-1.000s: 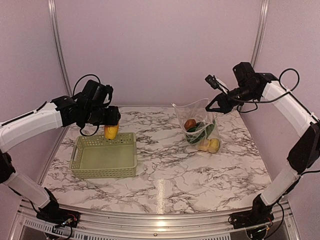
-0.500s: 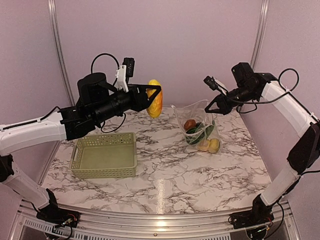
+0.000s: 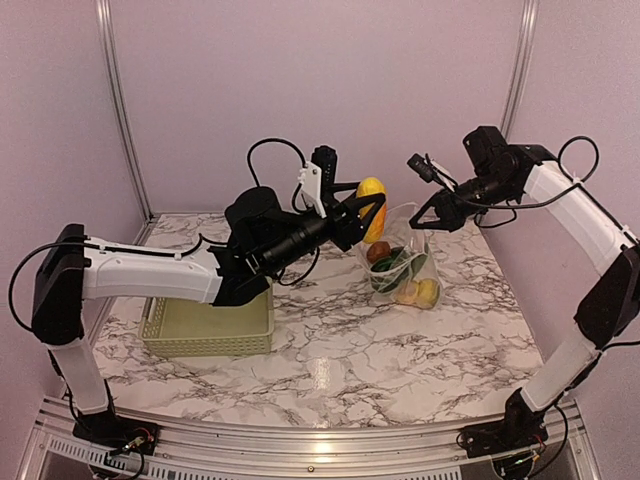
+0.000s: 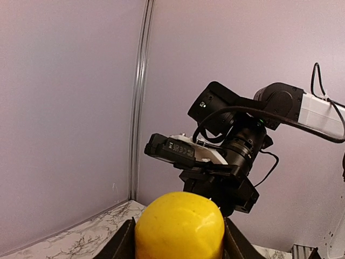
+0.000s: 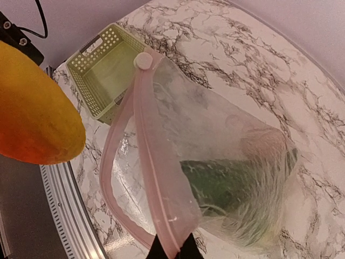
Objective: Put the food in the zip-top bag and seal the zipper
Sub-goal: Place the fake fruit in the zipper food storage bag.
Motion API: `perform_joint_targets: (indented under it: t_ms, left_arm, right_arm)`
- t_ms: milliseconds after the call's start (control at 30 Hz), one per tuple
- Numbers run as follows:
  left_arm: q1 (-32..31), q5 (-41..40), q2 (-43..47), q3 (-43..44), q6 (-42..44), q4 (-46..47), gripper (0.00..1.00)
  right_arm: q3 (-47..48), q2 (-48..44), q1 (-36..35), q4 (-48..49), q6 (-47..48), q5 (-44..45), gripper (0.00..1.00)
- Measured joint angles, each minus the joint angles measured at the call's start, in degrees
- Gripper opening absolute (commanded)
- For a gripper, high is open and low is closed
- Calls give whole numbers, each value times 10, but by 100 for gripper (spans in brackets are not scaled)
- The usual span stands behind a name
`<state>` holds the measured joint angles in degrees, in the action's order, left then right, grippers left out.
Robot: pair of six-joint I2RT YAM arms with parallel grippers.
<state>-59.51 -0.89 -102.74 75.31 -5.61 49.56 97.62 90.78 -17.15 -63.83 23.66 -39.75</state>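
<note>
My left gripper (image 3: pixel 368 212) is shut on a yellow-orange mango-like fruit (image 3: pixel 372 207) and holds it in the air just left of the bag's mouth. The fruit fills the bottom of the left wrist view (image 4: pixel 179 226) and shows at the left of the right wrist view (image 5: pixel 32 110). My right gripper (image 3: pixel 428 214) is shut on the pink zipper strip (image 5: pixel 156 178) and holds the clear zip-top bag (image 3: pixel 402 255) up with its mouth open. Inside the bag lie a green cucumber (image 5: pixel 232 183), an orange piece (image 3: pixel 380 250) and yellow fruits (image 3: pixel 420 291).
A pale green lattice basket (image 3: pixel 210 330) stands on the marble table (image 3: pixel 340 350) at the left, partly under my left arm; it also shows in the right wrist view (image 5: pixel 108 65). Purple walls close the back and sides.
My left arm has carried the fruit from above the basket, up and to the right, to the bag's mouth. The right gripper has kept the bag held up.
</note>
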Motion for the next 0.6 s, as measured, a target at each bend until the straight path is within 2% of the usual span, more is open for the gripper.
perform_joint_targets:
  t_ms: [167, 400, 533, 600]
  left_arm:
    - [-1, 0, -76, 30, 47, 57, 0]
    - [-1, -3, -144, 75, 86, 76, 10]
    - [-1, -28, -164, 103, 106, 70, 51]
    - [-1, -45, -176, 122, 116, 58, 65]
  right_arm:
    - [0, -9, 0, -6, 5, -14, 0]
    - [0, -25, 0, -15, 12, -39, 0]
    - [0, -25, 0, -17, 17, -49, 0]
    - [0, -25, 0, -18, 17, -51, 0]
